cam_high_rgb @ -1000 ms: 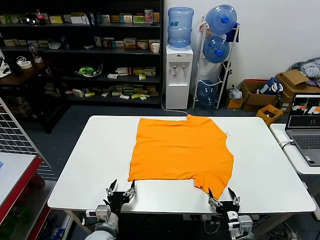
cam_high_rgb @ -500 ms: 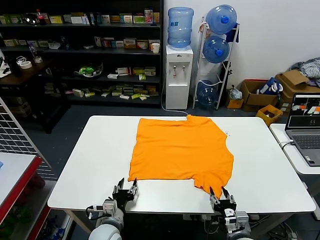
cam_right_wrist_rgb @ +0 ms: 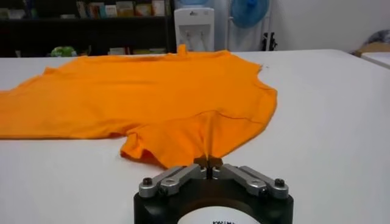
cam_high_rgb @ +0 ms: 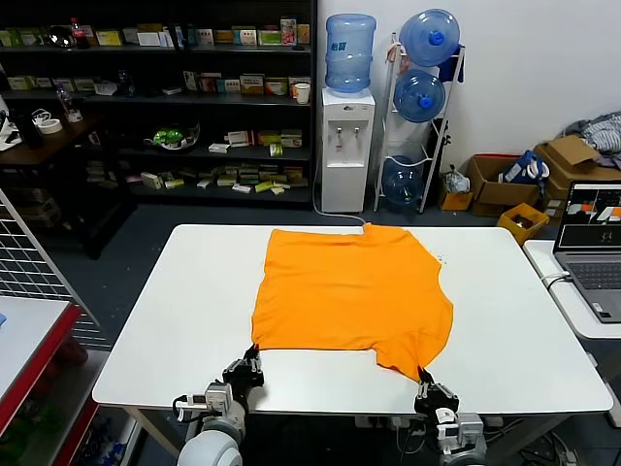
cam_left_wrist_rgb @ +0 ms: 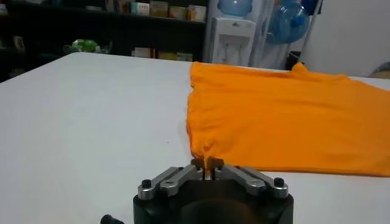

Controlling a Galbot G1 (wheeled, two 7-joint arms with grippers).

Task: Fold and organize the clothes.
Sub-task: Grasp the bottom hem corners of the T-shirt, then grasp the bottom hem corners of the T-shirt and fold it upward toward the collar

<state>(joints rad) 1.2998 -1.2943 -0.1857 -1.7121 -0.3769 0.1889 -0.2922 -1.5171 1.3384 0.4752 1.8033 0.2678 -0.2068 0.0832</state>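
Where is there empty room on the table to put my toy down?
The white table is bare on both sides of the bright orange cotton T-shirt. The near edge is crowded: the left gripper and right gripper pinch the shirt's near corners.

No legible text on anything.

We see both grippers closed from wide open, left gripper (cam_high_rgb: pixel 252 365) now pinching the lower-left corner of the orange T-shirt (cam_high_rgb: pixel 351 296), right gripper (cam_high_rgb: pixel 427 384) now pinching its lower-right hem, both nearer the cloth edge, fabric slightly puckered there.
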